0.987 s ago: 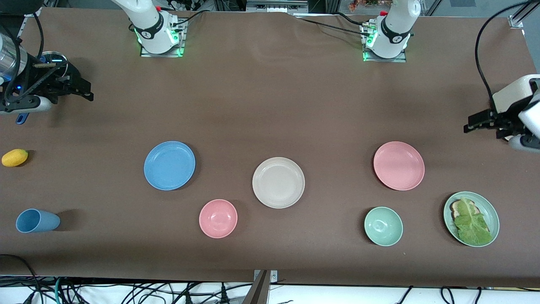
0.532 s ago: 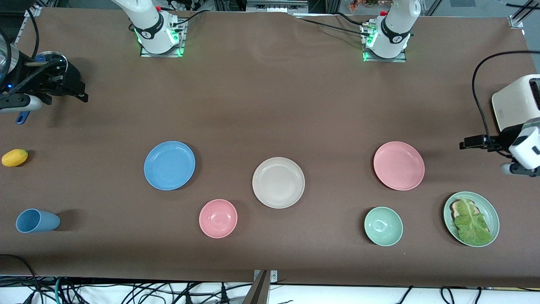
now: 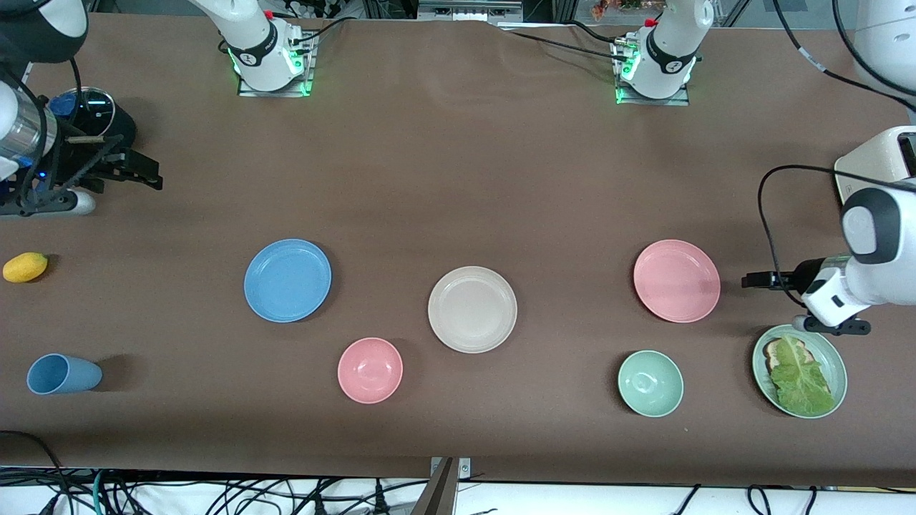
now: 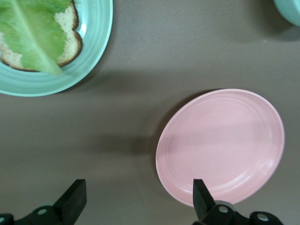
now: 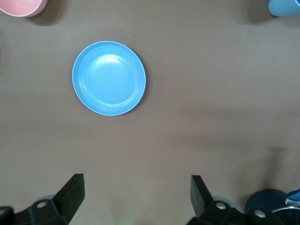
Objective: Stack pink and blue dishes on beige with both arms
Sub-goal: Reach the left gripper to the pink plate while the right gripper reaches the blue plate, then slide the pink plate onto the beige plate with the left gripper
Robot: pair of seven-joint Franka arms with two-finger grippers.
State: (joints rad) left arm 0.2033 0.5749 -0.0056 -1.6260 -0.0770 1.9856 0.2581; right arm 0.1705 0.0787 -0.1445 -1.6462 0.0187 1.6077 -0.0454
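Note:
The pink plate [image 3: 676, 280] lies toward the left arm's end of the table, the blue plate [image 3: 288, 280] toward the right arm's end, and the beige plate [image 3: 472, 309] between them. All three are bare. My left gripper [image 3: 757, 280] hangs open just off the pink plate's rim, at the toaster's end. In the left wrist view, one finger of this gripper [image 4: 138, 190] overlaps the rim of the pink plate [image 4: 220, 145]. My right gripper [image 3: 149, 176] is open over bare table, well apart from the blue plate [image 5: 109, 78], which shows past the gripper [image 5: 136, 183] in the right wrist view.
A small pink bowl [image 3: 370, 370] and a green bowl [image 3: 650, 383] sit nearer the front camera than the plates. A green plate [image 3: 761, 372] with bread and lettuce lies under the left wrist. A blue cup [image 3: 63, 374], a yellow fruit [image 3: 25, 267] and a toaster [image 3: 869, 168] stand at the table's ends.
The left gripper has swung from beside the toaster down to the pink plate's edge. The right gripper has shifted only slightly near the dark round object. No plate has moved.

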